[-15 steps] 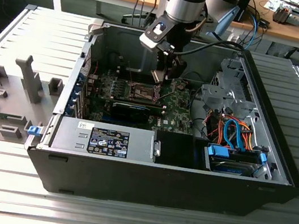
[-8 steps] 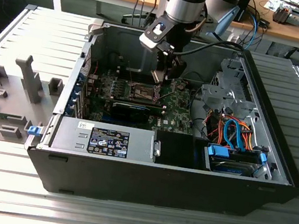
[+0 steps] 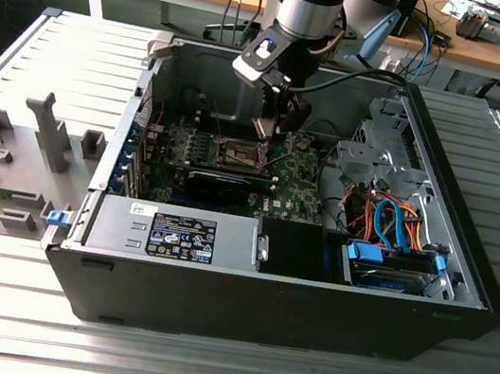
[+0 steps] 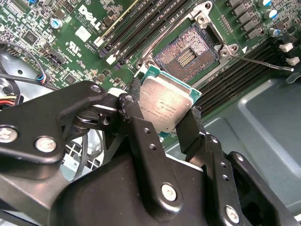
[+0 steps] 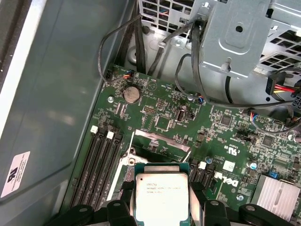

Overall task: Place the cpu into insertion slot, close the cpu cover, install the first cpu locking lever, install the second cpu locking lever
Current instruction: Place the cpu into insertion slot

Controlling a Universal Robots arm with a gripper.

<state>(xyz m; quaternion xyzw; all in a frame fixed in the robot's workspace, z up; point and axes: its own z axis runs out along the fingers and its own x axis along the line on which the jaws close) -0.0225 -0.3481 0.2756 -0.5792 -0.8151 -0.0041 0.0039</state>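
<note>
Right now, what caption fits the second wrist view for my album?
The tool grips the cpu, held close to the uncovered insertion slot on the green motherboard.

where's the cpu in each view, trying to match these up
second wrist view: cpu tilted between the fingers, near the slot
first wrist view: cpu between the fingers, printed face showing
exterior view: at the gripper tips, too small to make out
shared landmark: the slot, close by the cpu

Grey labelled box [image 3: 175, 235], orange cables [image 3: 373, 229]

One cpu [image 4: 165, 104], one insertion slot [image 4: 186, 55], one pincer [image 4: 162, 112].
</note>
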